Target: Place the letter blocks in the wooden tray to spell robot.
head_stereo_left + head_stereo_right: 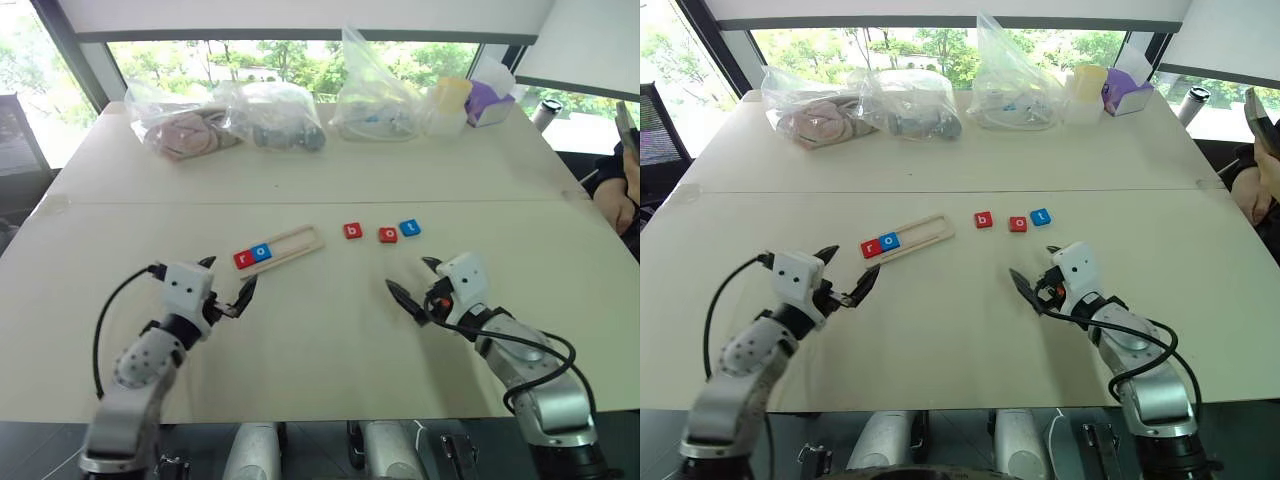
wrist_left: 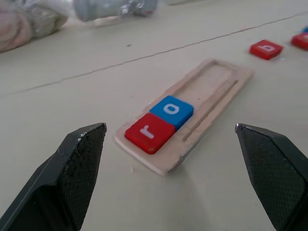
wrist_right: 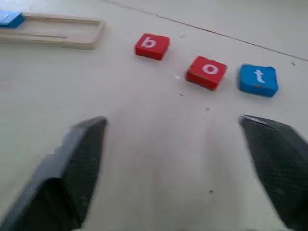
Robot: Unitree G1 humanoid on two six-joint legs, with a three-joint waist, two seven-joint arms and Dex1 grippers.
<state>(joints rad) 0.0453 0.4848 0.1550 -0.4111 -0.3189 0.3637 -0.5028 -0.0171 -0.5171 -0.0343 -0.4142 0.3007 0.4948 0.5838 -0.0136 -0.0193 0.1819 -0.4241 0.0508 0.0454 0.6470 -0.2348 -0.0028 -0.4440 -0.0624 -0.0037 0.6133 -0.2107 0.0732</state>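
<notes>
The wooden tray (image 1: 303,241) lies at an angle on the cream table (image 1: 320,340). A red r block (image 1: 243,259) and a blue o block (image 1: 262,252) fill its near-left end (image 2: 211,84). To its right, a red b block (image 1: 352,231), a red o block (image 1: 388,235) and a blue t block (image 1: 410,228) lie loose in a row. My left gripper (image 1: 228,278) hovers open just in front of the tray's filled end. In front of the loose blocks my right gripper (image 1: 412,280) hangs open, holding nothing.
Several clear plastic bags (image 1: 275,115) of items line the table's far edge, with a yellow-lidded cup (image 1: 448,105) and a purple box (image 1: 490,100) beside them. A person's hand (image 1: 620,195) shows at the right edge. A seam (image 1: 150,203) crosses the table behind the tray.
</notes>
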